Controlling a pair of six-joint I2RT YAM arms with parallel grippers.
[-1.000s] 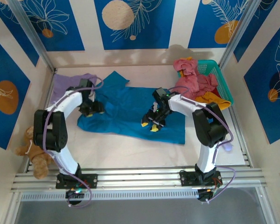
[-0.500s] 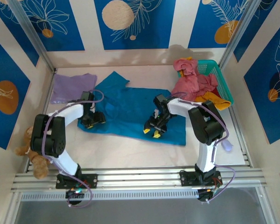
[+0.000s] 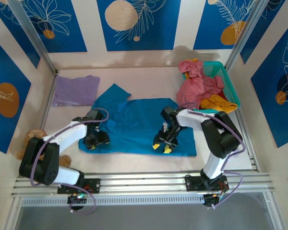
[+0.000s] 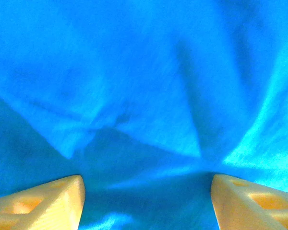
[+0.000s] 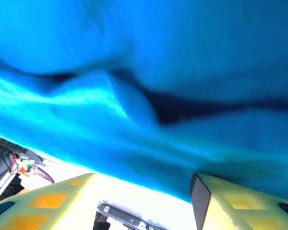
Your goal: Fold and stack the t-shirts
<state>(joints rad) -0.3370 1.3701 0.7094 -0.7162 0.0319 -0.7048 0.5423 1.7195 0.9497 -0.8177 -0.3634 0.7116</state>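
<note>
Teal t-shirt (image 3: 134,120) dragged nearer on cream table (image 3: 134,160) | blue-panelled walls (image 3: 62,24) | left pincer (image 4: 146,189), right pincer (image 3: 162,148) both apart, empty

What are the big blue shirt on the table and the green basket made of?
The blue shirt looks like soft, matte cloth, perhaps cotton knit: it lies limp with creases and folds. The basket looks like stiff plastic: its turquoise walls are an open mesh that holds its shape under the heaped clothes.
</note>
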